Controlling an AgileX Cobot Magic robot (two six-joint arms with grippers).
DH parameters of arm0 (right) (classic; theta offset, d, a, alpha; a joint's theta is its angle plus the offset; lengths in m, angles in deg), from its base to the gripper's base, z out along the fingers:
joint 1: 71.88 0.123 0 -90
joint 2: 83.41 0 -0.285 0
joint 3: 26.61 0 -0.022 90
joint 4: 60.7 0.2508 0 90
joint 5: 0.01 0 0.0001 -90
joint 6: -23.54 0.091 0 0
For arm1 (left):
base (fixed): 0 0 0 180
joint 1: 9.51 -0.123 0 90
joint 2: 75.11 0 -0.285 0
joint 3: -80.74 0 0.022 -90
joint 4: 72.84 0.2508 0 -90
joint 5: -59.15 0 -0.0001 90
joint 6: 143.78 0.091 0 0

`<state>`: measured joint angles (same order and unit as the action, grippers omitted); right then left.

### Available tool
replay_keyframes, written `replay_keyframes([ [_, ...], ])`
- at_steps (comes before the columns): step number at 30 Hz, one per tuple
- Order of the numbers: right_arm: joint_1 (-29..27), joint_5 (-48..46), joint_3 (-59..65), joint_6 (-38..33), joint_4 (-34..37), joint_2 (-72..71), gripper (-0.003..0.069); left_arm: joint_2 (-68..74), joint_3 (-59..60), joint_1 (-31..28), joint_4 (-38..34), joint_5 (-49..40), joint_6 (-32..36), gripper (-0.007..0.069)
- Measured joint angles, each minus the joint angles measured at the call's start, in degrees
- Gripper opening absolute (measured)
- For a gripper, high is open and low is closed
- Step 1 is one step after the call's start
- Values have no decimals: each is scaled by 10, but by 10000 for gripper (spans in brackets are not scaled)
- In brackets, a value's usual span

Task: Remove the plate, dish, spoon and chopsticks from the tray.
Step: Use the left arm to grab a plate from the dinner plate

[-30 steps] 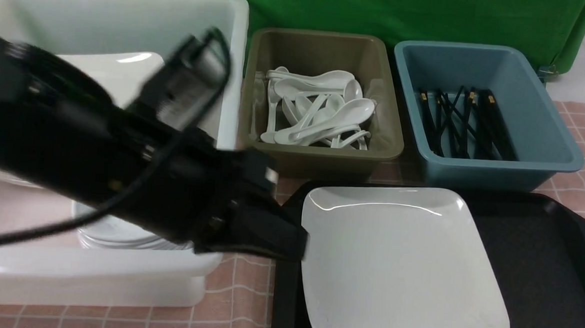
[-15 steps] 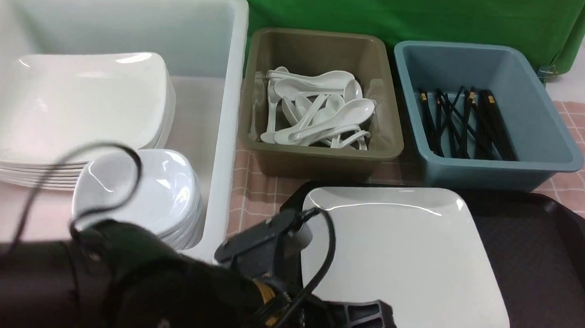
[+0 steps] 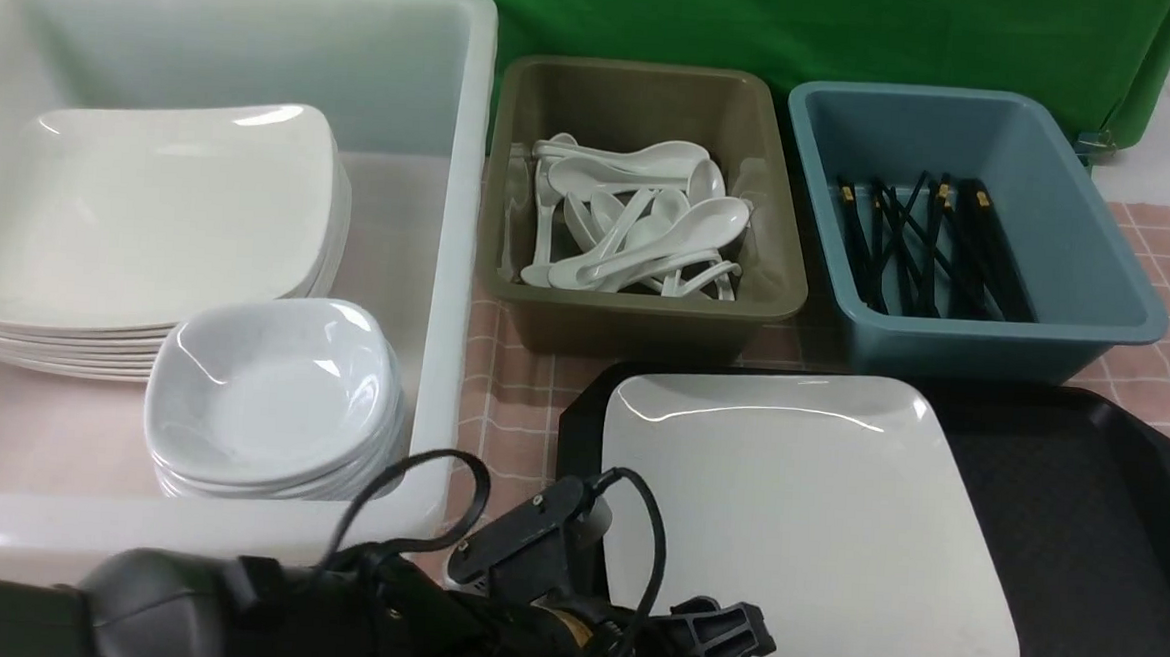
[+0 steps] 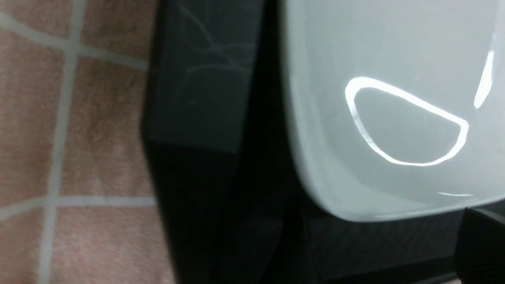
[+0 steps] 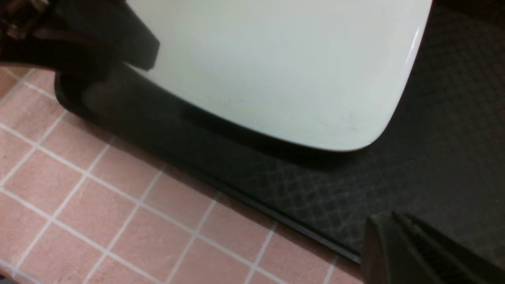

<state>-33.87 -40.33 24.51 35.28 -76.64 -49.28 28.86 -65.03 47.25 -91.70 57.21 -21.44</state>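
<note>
The white square plate [image 3: 804,540] lies flat on the left part of the black tray [image 3: 1084,555] and is the only thing I see on it. My left gripper [image 3: 724,641] hovers low at the plate's near-left corner, open, with nothing between its jaws; the left wrist view shows that corner [image 4: 355,189] close up and one finger [image 4: 481,244] beside it. My right gripper [image 5: 388,221] is shut and empty over the tray's near edge [image 5: 276,213], outside the front view. Small dishes [image 3: 276,402], spoons [image 3: 630,231] and chopsticks [image 3: 925,246] lie in the tubs.
A big white tub [image 3: 451,211] at the left holds stacked plates [image 3: 150,216] and the dishes. An olive tub [image 3: 645,322] and a blue tub [image 3: 995,345] stand behind the tray. The pink checked cloth [image 3: 516,405] shows between them.
My left arm has swung away from the white tub and dropped low toward me, to the plate's near-left corner. Its jaws have spread apart. The plate has not moved.
</note>
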Motion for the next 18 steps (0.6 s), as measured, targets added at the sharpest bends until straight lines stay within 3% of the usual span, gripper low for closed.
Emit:
replay_keyframes([
  [6,0,0,0,1,5,0,71,27,0,0,5,26,-1,480],
  [15,0,0,0,9,8,0,73,70,-1,0,9,174,-2,480],
  [18,0,0,0,11,8,0,74,74,-1,0,45,194,-26,480],
])
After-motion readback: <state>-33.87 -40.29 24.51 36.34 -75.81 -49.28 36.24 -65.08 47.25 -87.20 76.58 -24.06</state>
